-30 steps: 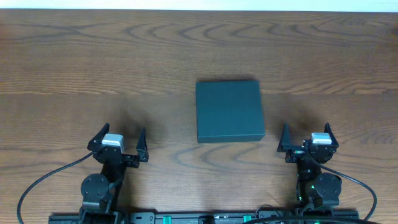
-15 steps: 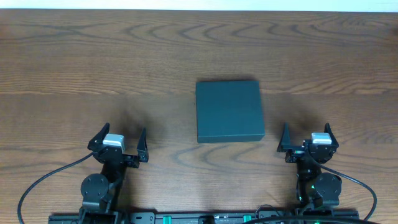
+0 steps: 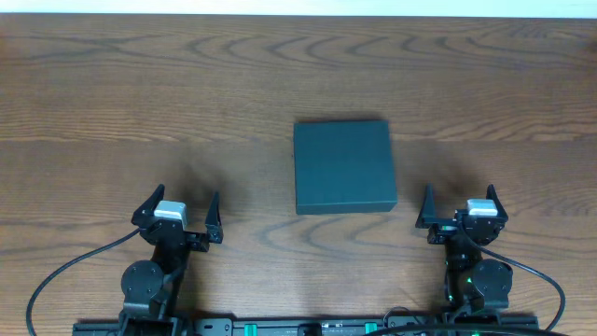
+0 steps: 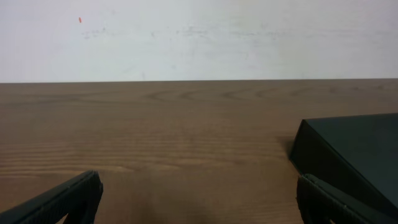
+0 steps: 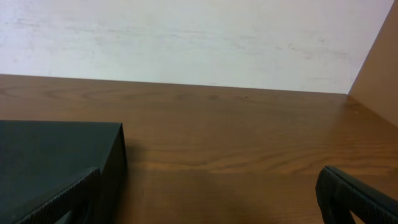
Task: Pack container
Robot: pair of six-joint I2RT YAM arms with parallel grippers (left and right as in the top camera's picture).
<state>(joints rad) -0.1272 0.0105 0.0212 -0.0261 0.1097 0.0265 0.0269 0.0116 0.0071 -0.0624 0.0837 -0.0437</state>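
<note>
No readable text, label, brand, number or sign appears in any view.

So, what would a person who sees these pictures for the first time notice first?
The dark teal-grey container draws the eye first: it lies closed, alone near the middle of the wooden table. After it, the left gripper and the right gripper at the near edge, both open and empty, one on each side of it.

Two black arms (image 3: 149, 275), silver-capped wrists (image 3: 169, 212), tapered black fingers (image 3: 214, 210), black cables (image 3: 65, 264) (green lights (image 3: 457, 280) low down).
</note>
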